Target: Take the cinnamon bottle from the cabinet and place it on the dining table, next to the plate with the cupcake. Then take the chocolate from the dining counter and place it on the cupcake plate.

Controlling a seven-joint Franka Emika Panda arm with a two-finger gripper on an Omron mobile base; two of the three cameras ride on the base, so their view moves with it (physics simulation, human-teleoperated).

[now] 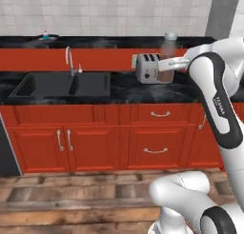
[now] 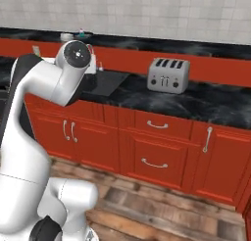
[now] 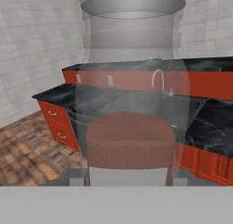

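Hand (image 1: 167,63) pinches the upright cinnamon bottle (image 1: 167,57), holding it over the floor in front of the counter.

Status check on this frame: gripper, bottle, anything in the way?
Gripper shut on the cinnamon bottle, held upright in front of the sink counter. Toaster on the counter, well beyond it. Tiled wall beyond.

Cinnamon bottle (image 1: 167,57) upright, clear, grey-capped, in front of counter.
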